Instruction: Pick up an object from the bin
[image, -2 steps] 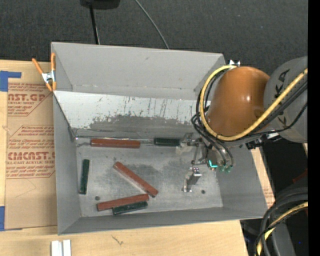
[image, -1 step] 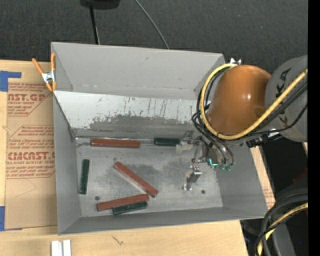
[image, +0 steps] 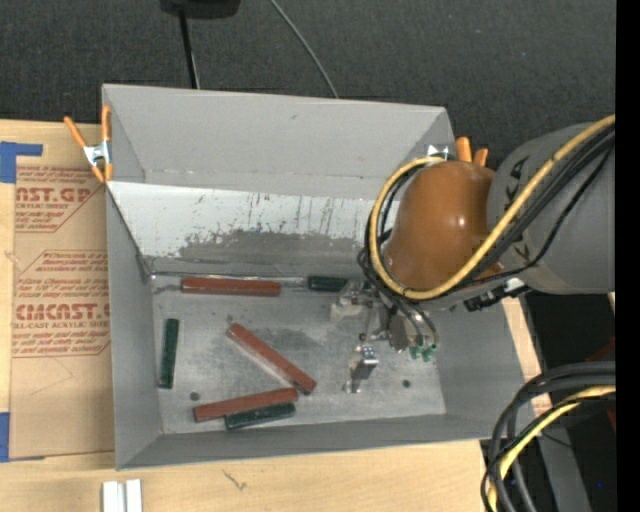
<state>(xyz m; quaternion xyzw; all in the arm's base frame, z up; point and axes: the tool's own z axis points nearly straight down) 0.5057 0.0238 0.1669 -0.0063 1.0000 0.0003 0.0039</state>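
Red-brown stick (image: 270, 357) lies slantwise on bin (image: 260, 140) floor.

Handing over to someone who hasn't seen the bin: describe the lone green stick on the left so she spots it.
Start at the left wall of the grey bin, far from the gripper. Just inside it lies a dark green stick, running front to back and touching nothing. The other long green stick lies crosswise at the front, against a red-brown one.
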